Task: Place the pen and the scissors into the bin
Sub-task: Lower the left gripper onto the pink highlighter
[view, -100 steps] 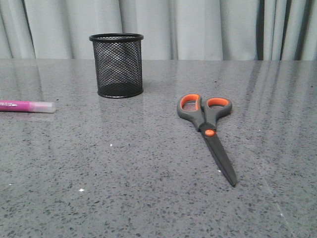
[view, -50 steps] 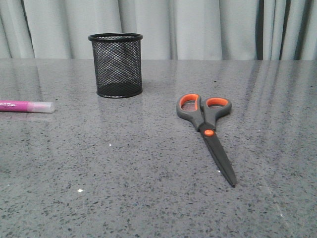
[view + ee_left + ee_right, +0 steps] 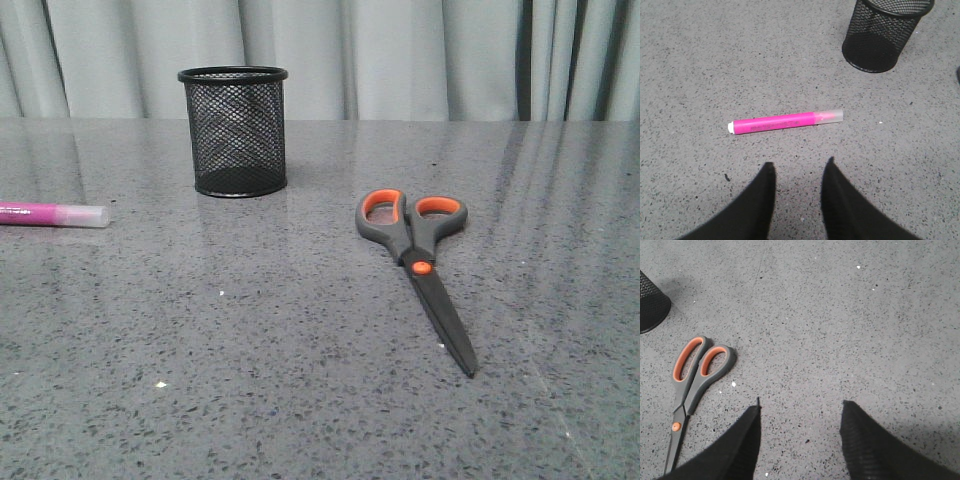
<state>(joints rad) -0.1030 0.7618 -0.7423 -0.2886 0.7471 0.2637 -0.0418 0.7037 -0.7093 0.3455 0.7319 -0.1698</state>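
Note:
The pink pen [image 3: 53,214] [image 3: 785,121] lies flat at the table's left edge, whitish cap toward the bin. The black mesh bin [image 3: 234,131] [image 3: 886,31] stands upright at the back left with nothing visible inside. Dark grey scissors [image 3: 420,264] [image 3: 692,387] with orange-lined loops lie closed right of centre, blades pointing to the front. My left gripper [image 3: 799,166] hovers open just short of the pen with nothing in it. In its wrist view my right gripper [image 3: 800,405] is open and holds nothing, the scissors lying off to one side of it. Neither gripper shows in the front view.
Grey speckled tabletop [image 3: 250,330] runs back to a pale grey curtain [image 3: 400,50]. A corner of the bin's base [image 3: 650,302] shows in the right wrist view, beyond the scissors' handles.
None of the objects has moved; the front view has only shifted by a pixel or two.

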